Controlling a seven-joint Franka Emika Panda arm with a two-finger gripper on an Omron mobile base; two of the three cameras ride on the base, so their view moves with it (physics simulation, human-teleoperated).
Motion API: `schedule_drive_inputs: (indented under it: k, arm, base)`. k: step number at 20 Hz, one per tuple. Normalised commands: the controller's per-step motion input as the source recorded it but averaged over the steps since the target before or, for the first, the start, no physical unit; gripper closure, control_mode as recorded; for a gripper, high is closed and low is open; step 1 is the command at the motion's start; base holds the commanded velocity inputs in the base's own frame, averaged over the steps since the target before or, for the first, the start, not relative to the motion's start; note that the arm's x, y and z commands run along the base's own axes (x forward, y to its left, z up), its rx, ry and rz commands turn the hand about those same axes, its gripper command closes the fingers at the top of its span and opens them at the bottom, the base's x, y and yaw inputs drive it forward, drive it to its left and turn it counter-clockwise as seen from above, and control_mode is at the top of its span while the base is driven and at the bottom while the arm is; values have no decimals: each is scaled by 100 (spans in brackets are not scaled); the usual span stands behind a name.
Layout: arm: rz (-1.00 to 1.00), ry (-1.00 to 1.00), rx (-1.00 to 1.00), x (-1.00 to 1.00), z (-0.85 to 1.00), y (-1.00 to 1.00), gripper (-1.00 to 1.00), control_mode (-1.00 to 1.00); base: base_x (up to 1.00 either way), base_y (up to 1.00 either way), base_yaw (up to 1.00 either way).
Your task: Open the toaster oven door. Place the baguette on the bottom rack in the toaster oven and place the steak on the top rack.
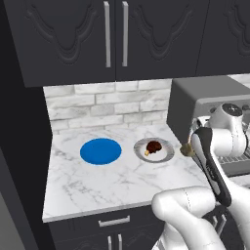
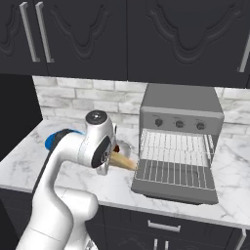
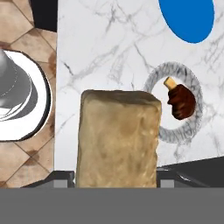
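The tan baguette (image 3: 117, 135) stands between my gripper's (image 3: 116, 177) dark fingers, which are shut on its sides. In the right base view the baguette (image 2: 123, 161) sticks out of the hand toward the grey toaster oven (image 2: 181, 101), its tip just left of the opening. The toaster oven door (image 2: 177, 189) hangs open and lies flat, baring the wire racks (image 2: 175, 146). A dark brown steak (image 1: 154, 146) lies on a grey plate (image 1: 166, 155) on the counter, left of the oven (image 1: 193, 100). The steak (image 3: 181, 102) is below and beside the loaf.
A blue plate (image 1: 100, 151) sits on the white marble counter (image 1: 88, 185) left of the grey plate. Dark wall cabinets (image 1: 112, 39) hang above. The counter's front edge and tiled floor (image 3: 26, 48) lie under the hand.
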Motion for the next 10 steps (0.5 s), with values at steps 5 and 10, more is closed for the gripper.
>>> schedule_drive_inputs:
  k: [5,10]
  arm:
    - [5,3,-5,6,0,-69,100,-100]
    - [6,0,-3,13,-1,-68,100,-100]
  base:
    - [0,0,0]
    - [0,0,0]
